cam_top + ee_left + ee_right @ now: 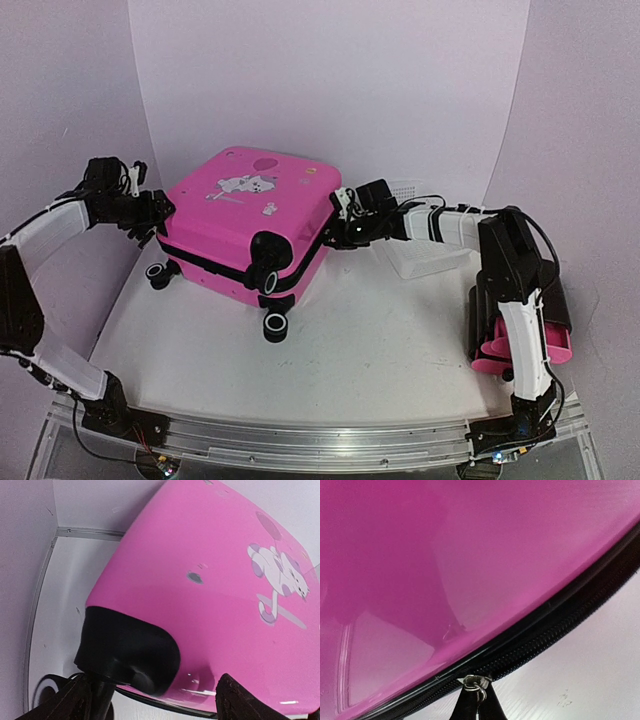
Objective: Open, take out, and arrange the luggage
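Your suitcase (245, 215) lies flat on the table (380, 370), left of centre, with its stickered lid facing up and its wheels (275, 325) pointing toward the arm bases. The black zipper band (560, 625) runs closed around the pink shell.

Your left gripper (152, 218) sits at the suitcase's left near corner with its jaws spread wide. In the left wrist view the two fingers (70, 702) stand on either side of the black wheel housing (130, 655). You cannot tell from there whether either finger touches the shell.

Your right gripper (345, 222) is pressed against the right side of the suitcase, at the zipper line. In the right wrist view its tips are clamped together just under the metal zipper pull (474, 682). They appear to be pinching that pull, though the dark tips crowd the bottom edge of the view and the contact itself is hard to make out.

A white mesh basket (425, 255) lies just behind the right forearm. A small black cabinet with pink drawers (483, 320) stands at the right edge of the table, partly hidden by the right arm.
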{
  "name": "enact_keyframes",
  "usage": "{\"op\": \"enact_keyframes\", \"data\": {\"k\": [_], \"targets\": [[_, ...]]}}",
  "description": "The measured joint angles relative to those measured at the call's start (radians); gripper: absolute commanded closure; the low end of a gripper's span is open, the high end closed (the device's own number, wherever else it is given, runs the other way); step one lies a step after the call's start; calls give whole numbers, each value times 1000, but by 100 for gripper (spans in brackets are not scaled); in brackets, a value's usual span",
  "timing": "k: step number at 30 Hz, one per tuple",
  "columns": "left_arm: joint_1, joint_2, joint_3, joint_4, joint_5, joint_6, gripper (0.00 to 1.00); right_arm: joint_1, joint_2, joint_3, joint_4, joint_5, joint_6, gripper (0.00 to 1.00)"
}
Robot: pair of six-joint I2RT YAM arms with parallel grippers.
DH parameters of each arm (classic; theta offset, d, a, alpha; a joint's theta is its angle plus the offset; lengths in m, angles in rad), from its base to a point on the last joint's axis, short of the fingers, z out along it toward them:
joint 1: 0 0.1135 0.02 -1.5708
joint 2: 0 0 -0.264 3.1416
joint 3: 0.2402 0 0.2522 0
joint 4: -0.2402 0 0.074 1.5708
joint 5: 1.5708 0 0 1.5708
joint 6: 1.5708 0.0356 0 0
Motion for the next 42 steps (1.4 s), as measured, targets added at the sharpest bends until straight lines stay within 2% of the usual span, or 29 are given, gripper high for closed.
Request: {"op": "enact_keyframes", "data": {"k": [3, 6, 9, 12, 14, 18, 24, 26, 32, 35, 39, 42], "targets": [[-65, -138, -100, -45, -19, -55, 12, -13, 40, 66, -21, 11, -37, 100], [-186, -226, -180, -221, -18, -91, 12, -14, 57, 88, -21, 13, -64, 100], [-249, -301, -196, -354, -30, -97, 15, -19, 57, 88, -27, 8, -84, 100], [-345, -412, -190, -386, -32, -108, 21, -24, 57, 88, -29, -3, -103, 100], [-463, -452, -181, -373, -20, -116, 21, -25, 57, 88, -29, -5, -112, 100], [-665, -406, -180, -289, 15, -125, 12, -26, 57, 88, -31, -4, -131, 100], [-763, -192, -183, -143, 49, -139, 10, -28, 57, 88, -35, -5, -139, 100], [-773, -135, -174, -112, 53, -138, 15, -28, 57, 88, -36, -5, -141, 100], [-777, 23, -93, -53, 39, -152, 46, -29, 56, 86, -39, -6, -145, 100], [-777, 41, -79, -49, 14, -176, 57, -29, 37, 50, -35, -2, -146, 100], [-782, 43, -71, -58, -5, -216, 68, -19, -13, -37, -5, 13, -157, 100], [-787, 52, -58, -64, -8, -225, 73, 11, -66, -111, 5, 39, -167, 100]]}}
